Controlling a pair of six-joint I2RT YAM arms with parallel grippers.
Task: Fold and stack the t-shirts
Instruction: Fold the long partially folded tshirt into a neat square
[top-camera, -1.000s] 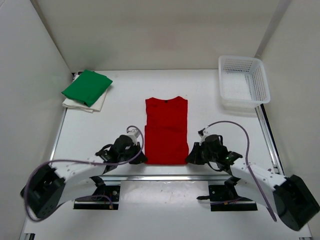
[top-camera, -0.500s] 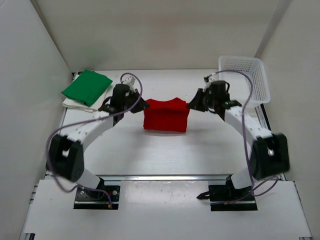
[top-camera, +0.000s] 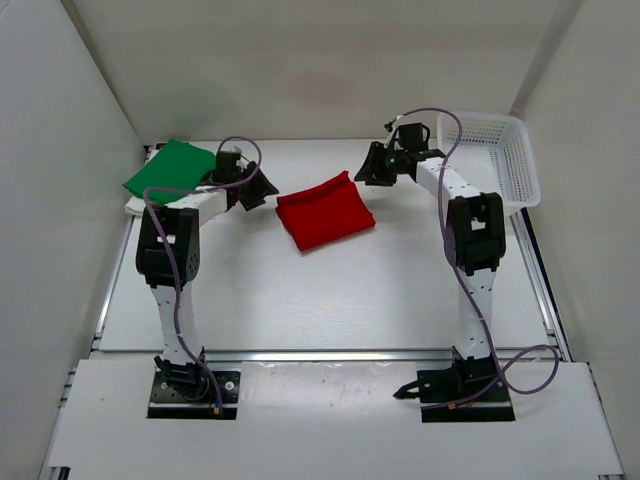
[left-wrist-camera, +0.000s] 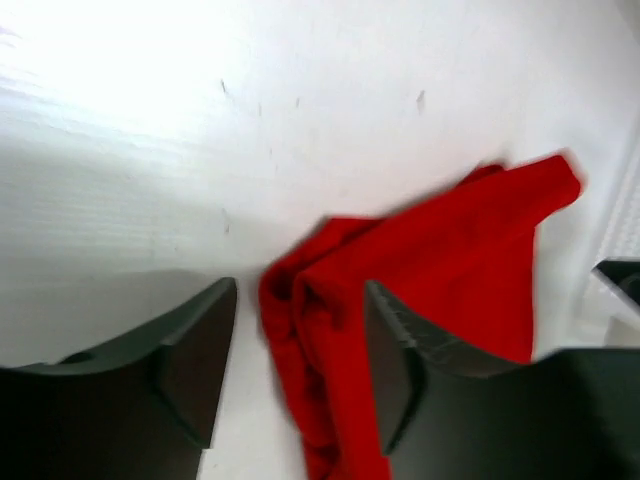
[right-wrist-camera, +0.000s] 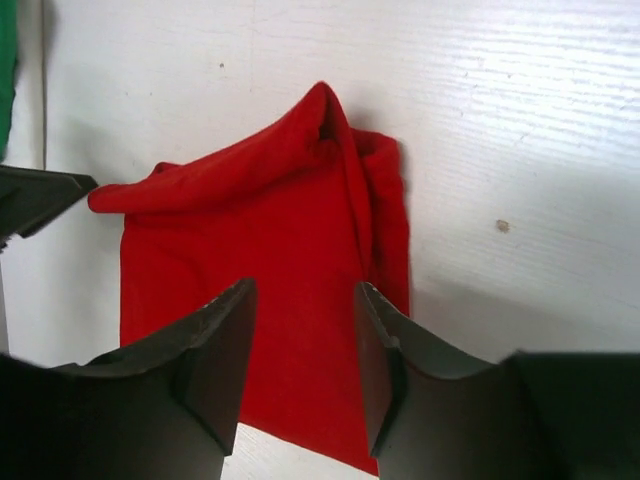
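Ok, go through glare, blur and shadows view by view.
Left wrist: glare washes out the table at upper left, the red shirt has smeared edges, and the fingers throw a grey shadow. Right wrist: sharper, mild glare at upper right, shadow beside the shirt. Top external: even light, crisp, soft shadows only.

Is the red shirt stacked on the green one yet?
No, the red shirt lies on the table, apart from the green shirt.

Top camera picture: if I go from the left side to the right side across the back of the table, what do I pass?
green t-shirt → left end effector → red t-shirt → right end effector → white mesh basket
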